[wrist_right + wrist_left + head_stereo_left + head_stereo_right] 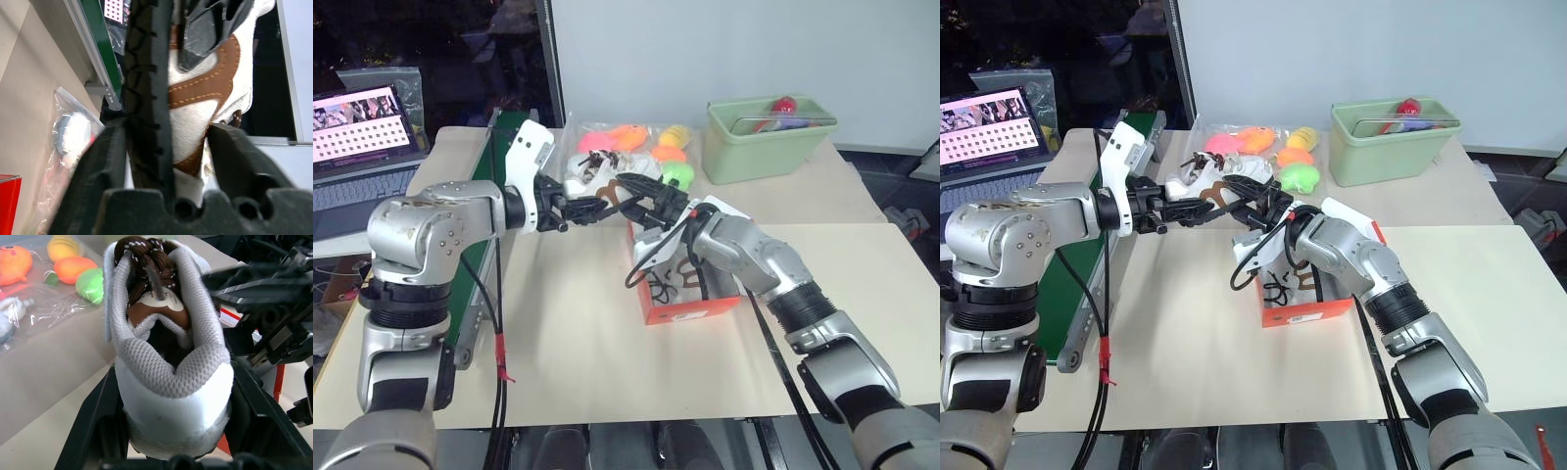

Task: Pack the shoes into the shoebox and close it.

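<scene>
Gripping one whitish shoe (166, 357) by its heel, the left gripper (570, 209) has its two black fingers (95, 426) pressed against the shoe's sides, so the dark laces and brown lining point away from the wrist. The right gripper (641, 199) meets the same shoe from the opposite end; in the right wrist view its fingers (105, 166) stand on either side of the shoe's toe part, one against the black treaded sole and the other beside the white upper with brown stitched trim. They bracket the shoe closely, though whether they pinch it firmly cannot be told.

The shoe hangs in the air between the two sets of fingertips, above the beige table (578, 333). Just below and on the near side of the right gripper's fingers sits the shoebox (690, 311), red-orange with a white inside, and a second shoe (1295, 282) with dark laces lies in it. The right forearm (754, 259) crosses over the box and covers much of its opening.

Beyond both grippers' fingertips lies a clear bag of bright soft toys (646, 147), orange, pink, yellow and green. Farther off on the right gripper's side stands a pale green plastic bin (769, 147) with colourful items inside. On the left gripper's outer side a green rail (1077, 294) runs along the table edge, and past it a laptop (362, 147) shows a lit screen.
</scene>
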Controlling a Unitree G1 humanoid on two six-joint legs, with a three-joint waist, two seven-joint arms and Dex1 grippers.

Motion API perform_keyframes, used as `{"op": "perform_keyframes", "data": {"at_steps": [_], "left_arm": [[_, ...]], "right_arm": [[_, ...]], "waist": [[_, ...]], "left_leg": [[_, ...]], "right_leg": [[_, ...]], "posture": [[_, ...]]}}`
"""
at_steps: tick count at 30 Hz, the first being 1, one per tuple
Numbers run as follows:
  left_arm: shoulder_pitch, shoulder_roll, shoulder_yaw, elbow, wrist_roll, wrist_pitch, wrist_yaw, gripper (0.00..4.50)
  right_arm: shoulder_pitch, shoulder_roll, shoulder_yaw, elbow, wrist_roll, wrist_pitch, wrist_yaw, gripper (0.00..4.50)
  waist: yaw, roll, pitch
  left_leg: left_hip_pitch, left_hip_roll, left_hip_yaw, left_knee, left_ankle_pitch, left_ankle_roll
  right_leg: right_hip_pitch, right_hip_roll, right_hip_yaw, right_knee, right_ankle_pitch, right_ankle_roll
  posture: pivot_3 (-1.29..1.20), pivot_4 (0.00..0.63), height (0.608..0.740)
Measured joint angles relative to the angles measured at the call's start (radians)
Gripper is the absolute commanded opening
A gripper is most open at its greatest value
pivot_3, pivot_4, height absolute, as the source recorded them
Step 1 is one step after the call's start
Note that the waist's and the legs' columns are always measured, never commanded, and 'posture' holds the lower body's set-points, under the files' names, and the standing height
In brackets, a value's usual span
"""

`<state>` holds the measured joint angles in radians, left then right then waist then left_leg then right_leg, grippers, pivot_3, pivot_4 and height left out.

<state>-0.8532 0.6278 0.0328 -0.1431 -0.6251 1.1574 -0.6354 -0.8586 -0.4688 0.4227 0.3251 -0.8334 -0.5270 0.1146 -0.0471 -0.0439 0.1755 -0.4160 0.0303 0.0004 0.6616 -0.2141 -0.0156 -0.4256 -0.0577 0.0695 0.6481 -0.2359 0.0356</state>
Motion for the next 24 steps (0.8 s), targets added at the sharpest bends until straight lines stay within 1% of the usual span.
{"op": "perform_keyframes", "data": {"at_steps": [1,2,4,9,11,12,13,16,19,21,24], "left_arm": [[0.0,0.0,0.0,0.0,0.001,0.0,0.0,2.36],[0.0,0.0,0.0,0.0,0.002,0.0,0.0,2.36],[0.0,0.0,0.0,0.0,0.005,-0.001,0.0,2.36],[0.0,0.001,-0.004,0.0,0.015,-0.002,-0.008,2.36],[0.002,0.001,-0.004,-0.001,0.018,-0.002,-0.01,2.97],[0.002,-0.006,0.002,-0.001,0.017,-0.003,-0.007,3.09],[0.004,-0.013,0.014,-0.003,0.016,-0.006,-0.002,3.49],[0.02,-0.011,0.016,-0.028,0.02,-0.03,-0.003,4.48],[0.044,-0.027,0.012,-0.037,0.029,-0.046,0.009,4.48],[0.053,-0.044,0.037,-0.038,0.029,-0.048,0.029,4.48],[0.084,-0.055,0.084,-0.06,0.027,-0.048,0.058,4.48]], "right_arm": [[0.0,0.003,0.0,-0.001,0.0,0.004,0.005,1.23],[0.001,0.007,0.0,-0.003,0.001,0.01,0.014,0.85],[0.002,0.012,0.0,-0.005,0.002,0.017,0.022,0.46],[0.034,0.038,-0.015,-0.061,0.079,0.077,0.113,0.46],[0.042,0.043,-0.021,-0.073,0.099,0.091,0.138,0.42],[0.047,0.047,-0.026,-0.081,0.11,0.104,0.15,0.42],[0.05,0.056,-0.032,-0.091,0.123,0.118,0.166,0.42],[0.051,0.084,-0.048,-0.122,0.16,0.151,0.183,0.42],[0.049,0.107,-0.057,-0.14,0.195,0.185,0.193,0.42],[0.049,0.107,-0.073,-0.135,0.221,0.227,0.209,0.42],[0.033,0.111,-0.136,-0.096,0.298,0.349,0.256,0.42]], "waist": [[0.0,0.0,0.0],[0.0,0.0,0.0],[0.0,0.0,0.0],[0.001,0.0,0.0],[0.001,0.0,0.0],[0.001,0.0,0.0],[0.001,0.0,0.0],[-0.002,0.0,0.0],[0.001,0.0,0.0],[0.005,0.0,0.0],[0.007,0.0,0.0]], "left_leg": [[0.0,0.0,0.0,0.0,0.0,0.0],[0.0,0.0,0.0,0.0,0.0,0.0],[0.0,0.0,0.0,0.0,0.0,0.0],[0.0,0.0,0.0,0.0,0.0,0.0],[0.0,0.0,0.0,0.0,0.0,0.0],[0.0,0.0,0.0,0.0,0.0,0.0],[0.0,0.0,0.0,0.0,0.0,0.0],[0.0,0.001,0.0,0.0,0.0,0.0],[0.0,0.0,0.0,0.0,0.0,0.0],[0.0,0.0,0.0,0.0,0.0,0.0],[0.0,0.0,0.0,0.0,0.0,0.0]], "right_leg": [[0.0,0.0,0.0,0.0,0.0,0.0],[0.0,0.0,0.0,0.0,0.0,0.0],[0.0,0.0,0.0,0.0,0.0,0.0],[0.0,0.0,0.0,0.001,0.0,0.0],[0.0,0.0,0.0,0.001,0.0,0.0],[0.0,0.0,0.0,0.001,0.0,0.0],[0.0,0.0,0.0,0.001,0.0,0.0],[0.0,0.0,0.0,0.001,0.0,0.0],[0.0,0.0,0.0,0.001,0.0,0.0],[0.0,0.0,0.0,0.001,0.0,0.0],[0.001,0.0,-0.001,0.001,0.0,0.0]], "posture": [[0.0,0.15,0.729],[0.0,0.15,0.729],[0.0,0.15,0.729],[0.0,0.15,0.729],[0.0,0.15,0.729],[0.0,0.15,0.729],[0.0,0.15,0.729],[0.0,0.15,0.729],[0.0,0.15,0.729],[0.0,0.15,0.729],[0.0,0.15,0.729]]}}
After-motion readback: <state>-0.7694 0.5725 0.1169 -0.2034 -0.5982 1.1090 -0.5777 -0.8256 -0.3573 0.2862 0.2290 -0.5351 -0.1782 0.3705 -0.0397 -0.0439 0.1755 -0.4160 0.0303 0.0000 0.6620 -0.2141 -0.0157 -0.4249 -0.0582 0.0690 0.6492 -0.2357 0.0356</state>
